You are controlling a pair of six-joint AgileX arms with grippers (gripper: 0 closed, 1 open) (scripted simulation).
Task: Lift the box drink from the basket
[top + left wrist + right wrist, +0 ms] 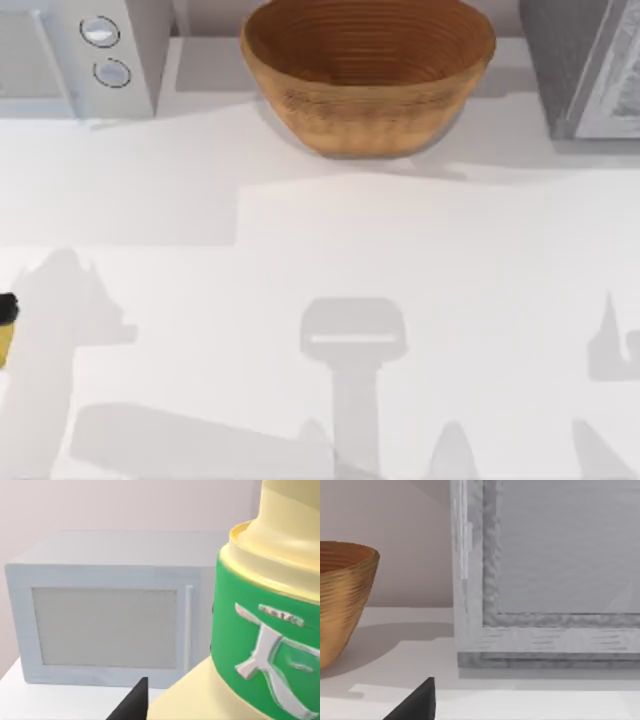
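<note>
The basket (pixel 368 70) is a round tan wicker bowl at the back middle of the table, and its ribbed inside holds nothing that I can see. The box drink is at my left gripper. In the right wrist view the basket (pixel 342 600) stands off to one side, with a dark corner of my right gripper (pixel 417 702) at the frame's edge. A dark corner of my left gripper (pixel 132 702) shows in the left wrist view, close beside the pale yellow box drink with a green label (pixel 265 645).
A white microwave (pixel 75 55) stands at the back left, also seen as the microwave (pixel 105 625). A grey appliance (pixel 585 65) fills the back right. My left gripper holds up the yellow box drink at the table's left edge.
</note>
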